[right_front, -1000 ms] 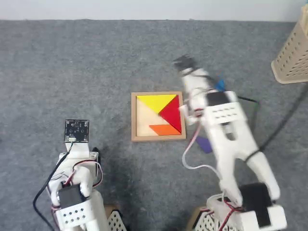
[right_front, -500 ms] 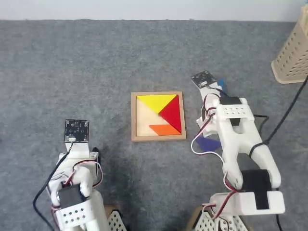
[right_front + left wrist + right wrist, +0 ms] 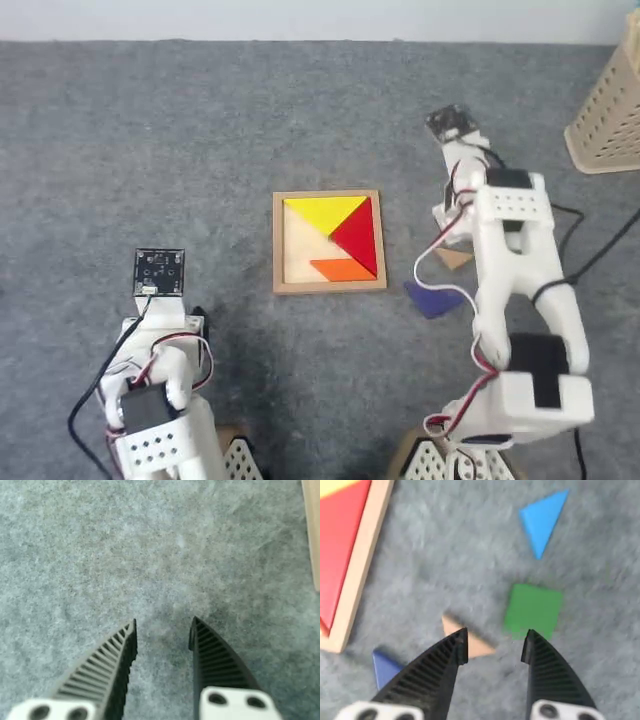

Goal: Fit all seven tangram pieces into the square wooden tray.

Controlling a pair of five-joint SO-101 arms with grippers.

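the square wooden tray [image 3: 330, 288] lay on grey carpet [image 3: 200, 130], holding a yellow triangle [image 3: 322, 212], a red triangle [image 3: 358, 238] and an orange piece [image 3: 343, 269]. the right gripper [image 3: 495, 635], released and empty, hung over the tan triangle [image 3: 482, 647] and green square [image 3: 532, 607] beside the tray. the left gripper [image 3: 164, 625] was released too, over carpet.

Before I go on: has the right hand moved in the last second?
Yes. Against the wooden tray in the high view, the right hand has swung away from the tray's edge, toward the basket.
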